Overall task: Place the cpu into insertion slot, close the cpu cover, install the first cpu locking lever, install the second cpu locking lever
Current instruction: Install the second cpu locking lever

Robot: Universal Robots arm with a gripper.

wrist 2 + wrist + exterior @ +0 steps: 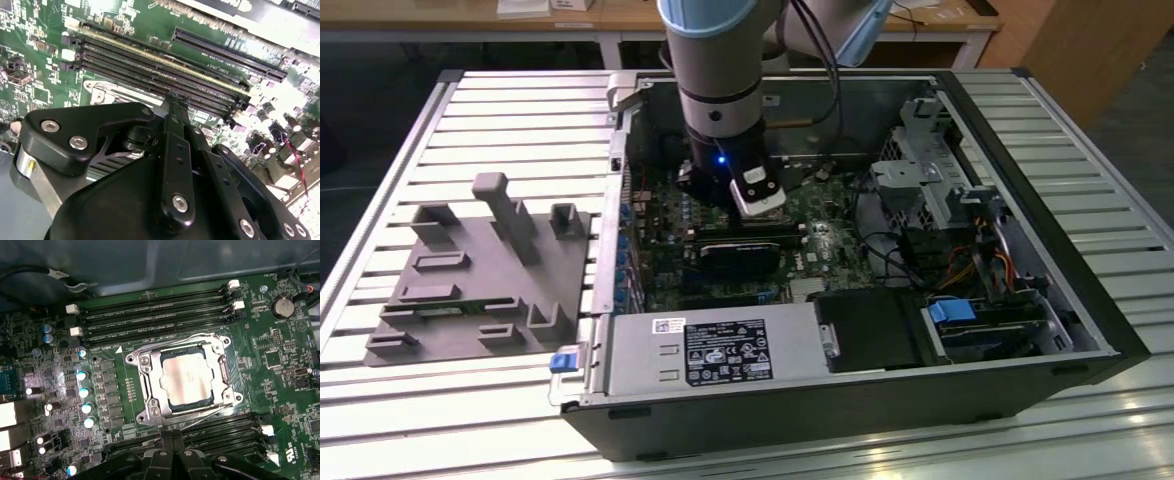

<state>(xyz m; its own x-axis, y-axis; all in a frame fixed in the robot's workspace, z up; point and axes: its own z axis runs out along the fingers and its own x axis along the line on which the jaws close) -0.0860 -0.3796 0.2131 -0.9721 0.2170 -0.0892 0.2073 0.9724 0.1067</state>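
Cpu (186,379) seated in insertion slot (145,390), cpu cover (222,371) down; pincer (172,442) clenched, empty, just beside.

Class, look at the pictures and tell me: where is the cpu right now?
In the first wrist view, the cpu sits in the insertion slot on the green board, framed by the cpu cover, between two banks of long black memory slots.

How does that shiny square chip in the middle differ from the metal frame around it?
The cpu is a solid, pale, smooth square plate; the cpu cover is an open silvery frame with a square window. The cpu sits inside that window, while the cover surrounds it, overlapping its edges. The cover carries screw heads at its corners; the cpu has none. Both lie flat on the green board.
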